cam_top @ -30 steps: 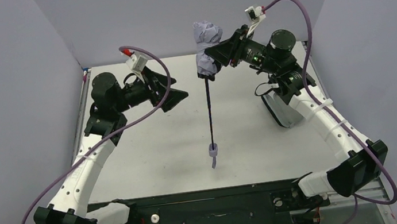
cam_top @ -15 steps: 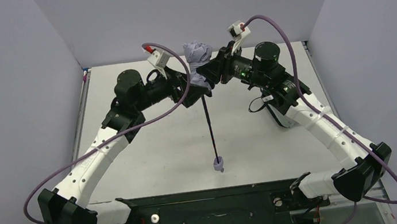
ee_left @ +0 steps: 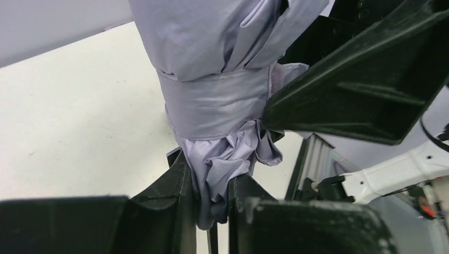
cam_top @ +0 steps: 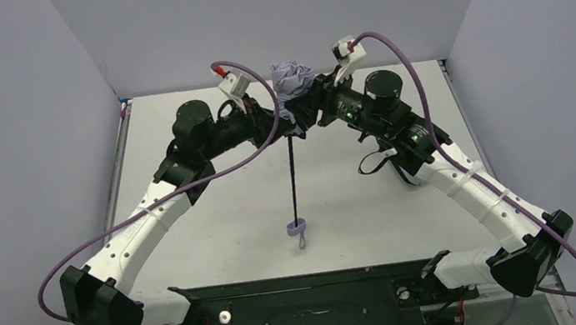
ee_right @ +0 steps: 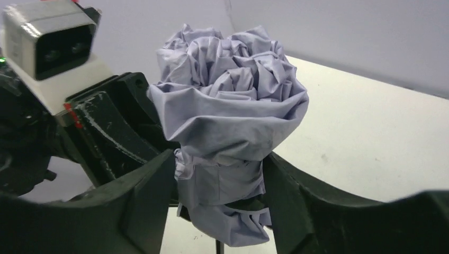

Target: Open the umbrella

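I see the compact umbrella [cam_top: 291, 86] in the upper middle of the overhead view, held up between the two arms. Its pale lavender fabric canopy is furled into a crumpled bundle. A band of the same cloth [ee_left: 212, 106] is wrapped around the bundle's waist. The thin black shaft [cam_top: 293, 178] runs from the bundle down toward the centre of the frame. It ends in the small pale handle with its loop strap [cam_top: 297, 228], over the white tabletop [cam_top: 215, 206]. I cannot tell whether the handle touches the surface.

My left gripper [cam_top: 284, 126] reaches in from the left and meets the bundle at its lower end. In the left wrist view, at bottom centre, its black fingers [ee_left: 177, 185] are drawn close together. The loose gathered cloth below the band is pinched between them, so that hand is clamped on the umbrella's fabric.

My right gripper [cam_top: 305, 113] comes in from the right at the level of the band. In the right wrist view its two black fingers [ee_right: 143, 196] stand on either side of the wrapped waist. The crumpled top of the canopy bulges above them. The fabric fills the gap and seems to meet both fingers. I cannot tell whether they are squeezing it or only resting against it.
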